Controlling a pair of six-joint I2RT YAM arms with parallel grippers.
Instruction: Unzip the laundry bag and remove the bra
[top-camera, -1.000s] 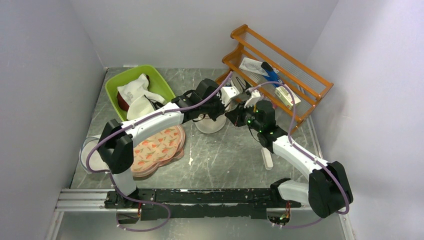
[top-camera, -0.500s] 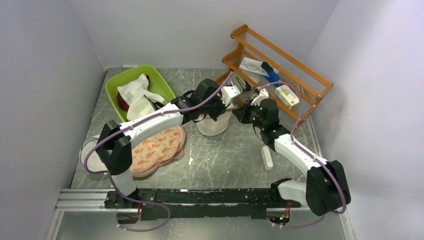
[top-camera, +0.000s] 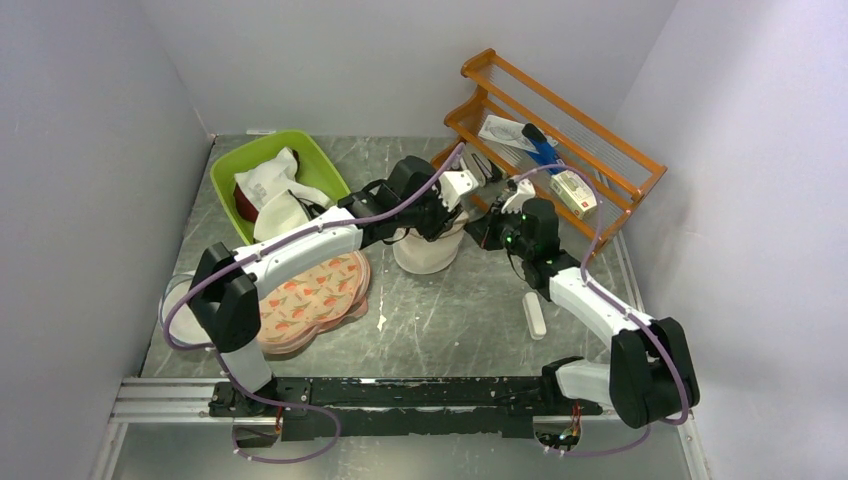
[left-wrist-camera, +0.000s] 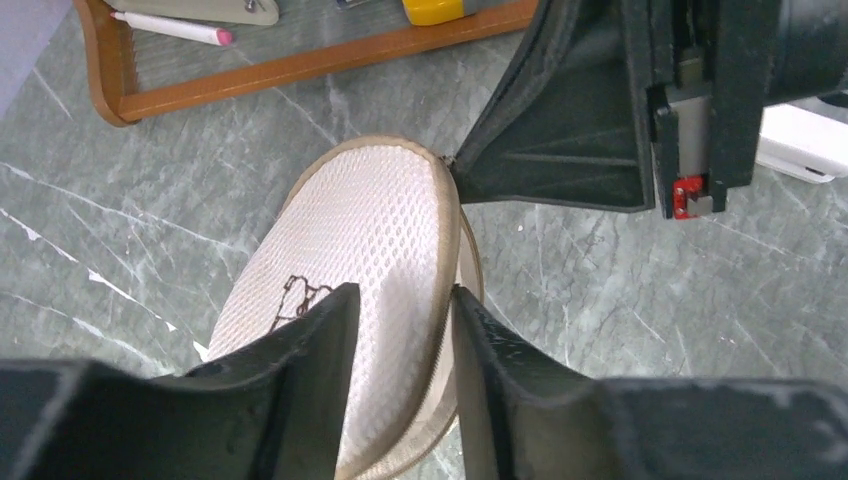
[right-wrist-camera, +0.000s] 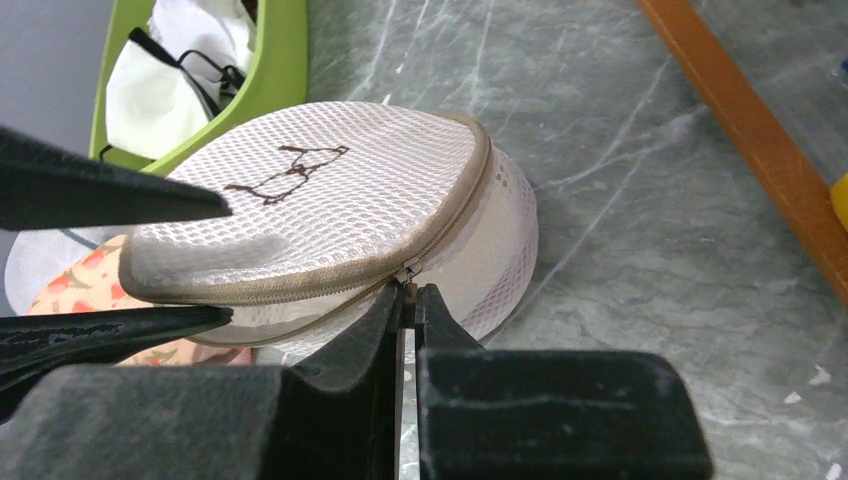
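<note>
The laundry bag (top-camera: 428, 252) is a round white mesh drum with a beige zip rim, at mid table. A black bra outline marks its lid (right-wrist-camera: 290, 172). My left gripper (top-camera: 445, 222) reaches over it from the left. In the left wrist view it (left-wrist-camera: 400, 300) is open around the lid's rim, mesh and zip between the fingers. My right gripper (top-camera: 480, 232) is at the bag's right side. It (right-wrist-camera: 409, 292) is shut on the zip pull. The zip is partly open and the lid (left-wrist-camera: 350, 230) stands lifted. The bra is hidden.
A green bin (top-camera: 240, 165) with white garments stands at back left. Peach fruit-printed pads (top-camera: 315, 295) lie left of the bag, and a plain white round bag (top-camera: 178, 312) lies beyond them. A wooden rack (top-camera: 600, 150) with small items stands at back right. A white stick (top-camera: 536, 315) lies right of centre.
My right gripper has drawn back to the right with the zip pull. The bag has shifted slightly right and its lid stands higher. The left arm has barely moved.
</note>
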